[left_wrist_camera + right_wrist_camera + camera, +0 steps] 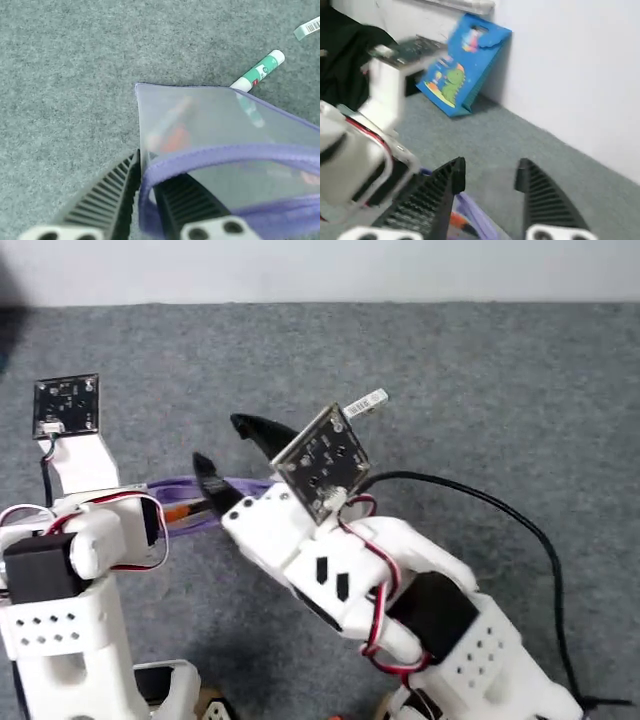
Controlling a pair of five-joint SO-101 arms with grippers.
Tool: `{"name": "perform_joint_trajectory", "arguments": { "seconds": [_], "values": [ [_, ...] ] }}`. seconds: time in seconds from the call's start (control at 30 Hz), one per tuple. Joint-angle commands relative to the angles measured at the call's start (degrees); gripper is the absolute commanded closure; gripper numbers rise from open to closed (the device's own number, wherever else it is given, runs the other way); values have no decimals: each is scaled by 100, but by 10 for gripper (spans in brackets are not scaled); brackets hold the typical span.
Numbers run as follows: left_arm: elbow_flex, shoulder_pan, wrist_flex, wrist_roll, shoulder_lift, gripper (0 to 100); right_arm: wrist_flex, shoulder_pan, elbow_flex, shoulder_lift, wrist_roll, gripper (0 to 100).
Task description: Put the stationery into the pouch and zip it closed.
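The pouch [210, 130] is translucent with a purple zip edge [185, 487] and lies between the two arms. My left gripper [145, 167] is shut on the pouch's purple rim at one end. Something orange [175, 140] shows through the pouch wall. A green and white glue stick [260, 70] lies on the carpet just beyond the pouch, its lower end behind the pouch wall. My right gripper [222, 445] hangs open above the pouch's far side, nothing between its fingers; in its wrist view the right gripper [490, 167] is over the purple rim [470, 212].
Grey carpet [480, 370] covers the table. A second white and green stick [365, 403] lies past the right arm's camera board. A black cable [520, 525] runs along the right. A blue gift bag [465, 65] leans on the wall behind the left arm [365, 150].
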State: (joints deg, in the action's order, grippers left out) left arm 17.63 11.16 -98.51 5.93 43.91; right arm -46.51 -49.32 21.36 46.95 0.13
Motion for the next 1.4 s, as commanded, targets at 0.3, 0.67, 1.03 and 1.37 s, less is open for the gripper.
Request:
{"name": "perform_joint_trajectory", "arguments": {
  "seconds": [0.3,0.67,1.03,1.37],
  "values": [
    [-233,0,53,176,-26,987,-2985,2563,-826,-497,-501,875],
    [-215,0,53,202,-35,987,-3591,2967,220,-2105,1116,875],
    [-224,0,-26,202,-53,987,-2976,2668,211,-4092,1213,753],
    [-215,0,-105,193,-35,987,-2255,2677,220,-5042,1565,810]
  ]
}}
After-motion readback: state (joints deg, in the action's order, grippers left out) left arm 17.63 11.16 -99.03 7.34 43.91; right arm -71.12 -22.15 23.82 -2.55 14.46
